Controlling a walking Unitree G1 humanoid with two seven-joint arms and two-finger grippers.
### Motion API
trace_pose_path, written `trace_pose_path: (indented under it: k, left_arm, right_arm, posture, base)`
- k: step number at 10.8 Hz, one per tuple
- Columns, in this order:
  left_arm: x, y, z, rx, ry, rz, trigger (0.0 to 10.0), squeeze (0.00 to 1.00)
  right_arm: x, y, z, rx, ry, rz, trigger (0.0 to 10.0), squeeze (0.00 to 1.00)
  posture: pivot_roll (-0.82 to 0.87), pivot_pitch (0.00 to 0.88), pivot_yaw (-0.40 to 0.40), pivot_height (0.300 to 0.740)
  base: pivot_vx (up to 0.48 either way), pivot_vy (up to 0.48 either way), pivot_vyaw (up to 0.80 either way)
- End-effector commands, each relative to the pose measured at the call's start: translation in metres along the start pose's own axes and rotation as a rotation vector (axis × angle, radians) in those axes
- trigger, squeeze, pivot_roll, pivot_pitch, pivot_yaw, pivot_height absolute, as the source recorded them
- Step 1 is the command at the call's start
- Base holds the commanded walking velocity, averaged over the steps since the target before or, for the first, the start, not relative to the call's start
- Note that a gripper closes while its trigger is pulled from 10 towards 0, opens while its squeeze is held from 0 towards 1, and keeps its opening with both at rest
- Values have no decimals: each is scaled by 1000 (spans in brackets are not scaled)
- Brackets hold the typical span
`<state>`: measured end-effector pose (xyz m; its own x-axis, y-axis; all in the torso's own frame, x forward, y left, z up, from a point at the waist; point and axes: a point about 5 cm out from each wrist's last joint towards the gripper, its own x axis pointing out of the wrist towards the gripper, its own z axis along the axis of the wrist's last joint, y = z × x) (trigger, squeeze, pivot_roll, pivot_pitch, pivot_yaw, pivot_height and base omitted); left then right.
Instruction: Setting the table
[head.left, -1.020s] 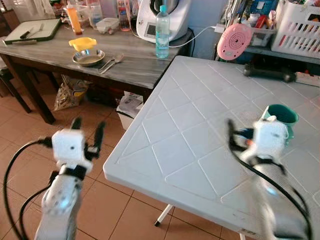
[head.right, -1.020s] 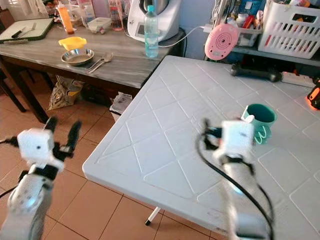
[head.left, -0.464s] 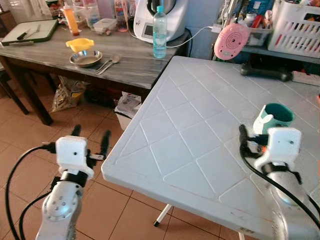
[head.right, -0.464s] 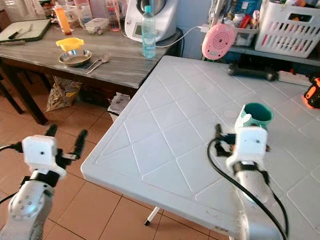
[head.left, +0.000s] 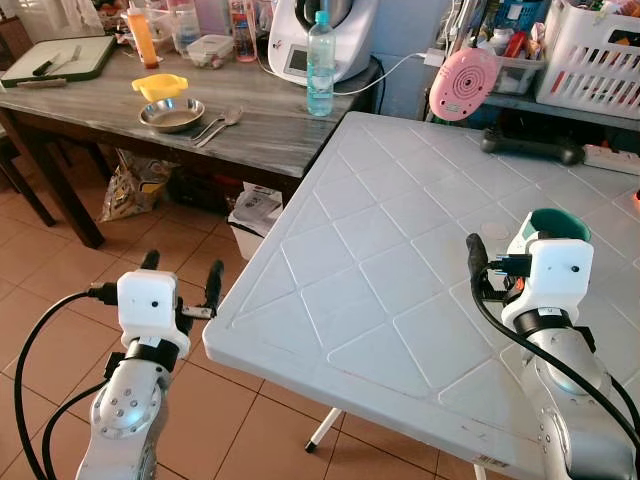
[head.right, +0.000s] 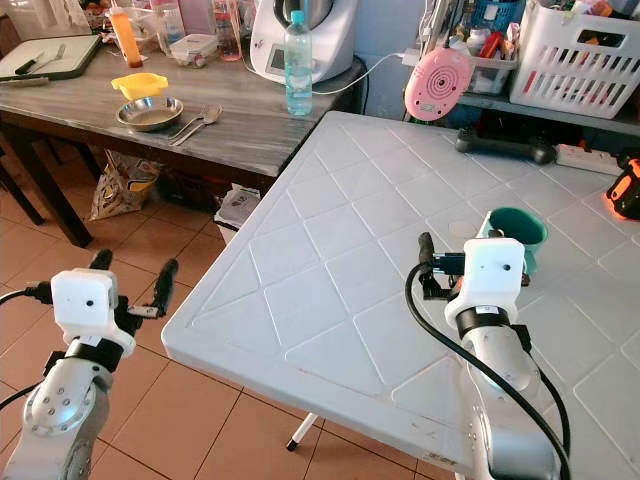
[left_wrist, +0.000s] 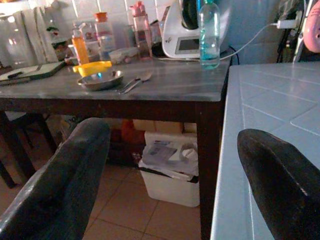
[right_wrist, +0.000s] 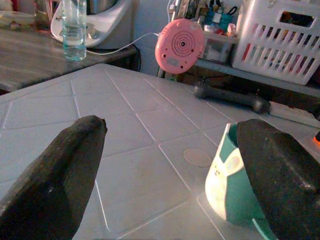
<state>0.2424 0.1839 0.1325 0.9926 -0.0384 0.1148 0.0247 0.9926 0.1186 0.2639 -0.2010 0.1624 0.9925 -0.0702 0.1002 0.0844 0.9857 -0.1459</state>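
The right gripper (right_wrist: 165, 165), jaws wide, hovers over the white tabletop (head.left: 380, 260) beside a teal cup (head.right: 515, 232); the left gripper (head.left: 180, 280), jaws wide, hangs above the floor.

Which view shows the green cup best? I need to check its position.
The right eye view: the green cup stands partly hidden but upright on the white table. The left eye view hides its lower half; the right wrist view crops it.

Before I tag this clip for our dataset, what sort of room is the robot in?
Most likely a home kitchen or dining area. A white kitchen appliance sits on a wooden side table with a steel bowl and spoons, and a green cup stands on the white plastic table.
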Motion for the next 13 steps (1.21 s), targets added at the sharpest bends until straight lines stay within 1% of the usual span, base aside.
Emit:
trace_pose_path:
  k: [1, 3, 4, 5, 7, 8, 9, 10, 11, 12, 13]
  left_arm:
    - [1, -2, 4, 0, -13, -11, 10000, 1000]
    - [2, -3, 4, 1, -10, -13, 10000, 1000]
    - [3, -9, 5, -38, 3, -69, 10000, 1000]
    - [4, -12, 6, -38, 0, -85, 10000, 0]
    - [6, -14, 6, -46, 2, -91, 10000, 0]
    - [7, -15, 6, -46, 4, -91, 10000, 0]
    - [8, -15, 6, -46, 9, -94, 10000, 0]
    - [8, -16, 5, -50, 14, -100, 10000, 0]
    - [8, -19, 5, -56, 11, -117, 10000, 0]
    - [8, -21, 6, -51, 11, -127, 10000, 0]
    - [10, -22, 7, -55, 6, -143, 10000, 0]
  right_arm:
    - [2, 1, 0, 0, 6, 6, 10000, 1000]
    - [1, 3, 0, 2, 6, 9, 10000, 1000]
    - [1, 3, 0, -6, 8, 8, 10000, 1000]
    - [2, 3, 0, -10, 9, 11, 10000, 1000]
    - [2, 4, -2, -36, 21, 19, 10000, 1000]
    - [2, 5, -2, -41, 25, 20, 10000, 1000]
    - [2, 4, -2, -39, 26, 12, 10000, 961]
    - [1, 3, -3, -11, 30, -9, 10000, 51]
    - [0, 1, -4, 16, 38, -24, 10000, 0]
    - [-1, 1, -4, 51, 33, -23, 0, 0]
    - [-3, 3, -5, 35, 42, -4, 157, 0]
  posture:
    - [63, 16, -12, 740]
    - [60, 16, -11, 740]
    - [58, 15, -9, 740]
    - [55, 16, -8, 740]
    - [52, 19, -7, 740]
    - [52, 20, -7, 740]
    - [51, 23, -6, 740]
    - [47, 26, -3, 740]
    - [45, 27, -1, 740]
    - [43, 28, 2, 740]
    - [41, 30, 4, 740]
  base:
    - [0, 0, 0]
    - [0, 0, 0]
    - [0, 0, 0]
    - [0, 0, 0]
    - [0, 0, 0]
    - [0, 0, 800]
    - [0, 0, 800]
    - [0, 0, 0]
    - [0, 0, 0]
    - [0, 0, 0]
    - [0, 0, 0]
